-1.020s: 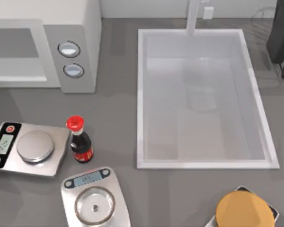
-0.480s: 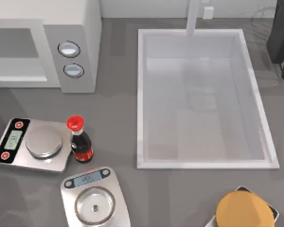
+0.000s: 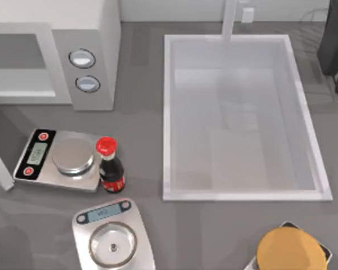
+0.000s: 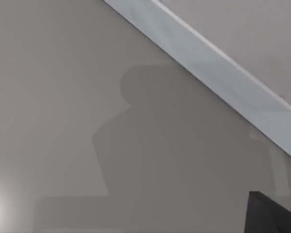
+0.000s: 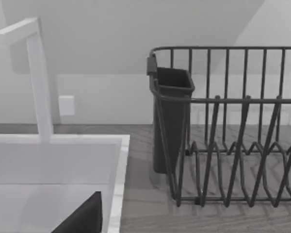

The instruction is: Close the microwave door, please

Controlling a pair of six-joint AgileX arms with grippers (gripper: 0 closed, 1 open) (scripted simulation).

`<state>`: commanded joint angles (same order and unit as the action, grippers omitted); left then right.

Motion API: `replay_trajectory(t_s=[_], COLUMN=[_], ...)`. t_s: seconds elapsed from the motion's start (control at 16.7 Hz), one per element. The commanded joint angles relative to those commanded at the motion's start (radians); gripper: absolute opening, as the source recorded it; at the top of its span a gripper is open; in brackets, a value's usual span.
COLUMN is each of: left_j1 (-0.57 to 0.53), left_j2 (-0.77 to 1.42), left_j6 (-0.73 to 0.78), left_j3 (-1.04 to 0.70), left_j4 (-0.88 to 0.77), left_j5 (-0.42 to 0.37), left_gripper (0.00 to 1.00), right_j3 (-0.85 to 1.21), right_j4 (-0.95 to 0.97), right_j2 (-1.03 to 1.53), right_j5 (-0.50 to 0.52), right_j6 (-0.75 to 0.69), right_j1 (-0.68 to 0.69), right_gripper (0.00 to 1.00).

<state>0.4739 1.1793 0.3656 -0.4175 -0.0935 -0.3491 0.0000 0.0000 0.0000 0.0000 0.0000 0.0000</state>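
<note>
Nearest the front edge of the top view, a silver scale with a glass-ringed pan (image 3: 113, 243) sits left of centre and a round orange disc (image 3: 286, 251) sits to the right. Just behind, a second scale with red buttons (image 3: 61, 161) is touching a red-capped dark bottle (image 3: 110, 172). At the far left, a white slab (image 3: 0, 169) angles out over the table, and that looks like the open door. Further back is the big white sink basin (image 3: 304, 118). Far left stands the microwave (image 3: 90, 34), its cavity open and its two dials facing us. Far right is the dark dish rack (image 5: 223, 145). A dark corner of the left gripper (image 4: 274, 216) shows against a flat grey surface, and a dark corner of the right gripper (image 5: 82, 218) shows over the sink. I can't tell what grip either one has.
</note>
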Motion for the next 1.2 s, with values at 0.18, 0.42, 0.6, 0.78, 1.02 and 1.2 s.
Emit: replay_trajectory(t_s=[0.18,0.42,0.6,0.78,1.02,1.2], left_j1=[-0.038,-0.222,-0.406,-0.529,-0.557,-0.554], left_j2=[-0.006,-0.043,-0.084,-0.123,-0.136,-0.129], left_j6=[-0.032,-0.163,-0.285,-0.384,-0.412,-0.411], left_j3=[0.005,0.028,0.051,0.072,0.079,0.073], left_j4=[0.0,0.003,0.006,0.009,0.01,0.011], left_j5=[0.03,0.153,0.267,0.359,0.386,0.382], left_gripper=[0.0,0.0,0.0,0.0,0.0,0.0], right_j3=[0.0,0.0,0.0,0.0,0.0,0.0], right_j4=[0.0,0.0,0.0,0.0,0.0,0.0], right_j2=[0.0,0.0,0.0,0.0,0.0,0.0], right_j5=[0.0,0.0,0.0,0.0,0.0,0.0], right_j6=[0.0,0.0,0.0,0.0,0.0,0.0], right_j1=[0.0,0.0,0.0,0.0,0.0,0.0], right_gripper=[1.0,1.0,1.0,1.0,1.0,1.0])
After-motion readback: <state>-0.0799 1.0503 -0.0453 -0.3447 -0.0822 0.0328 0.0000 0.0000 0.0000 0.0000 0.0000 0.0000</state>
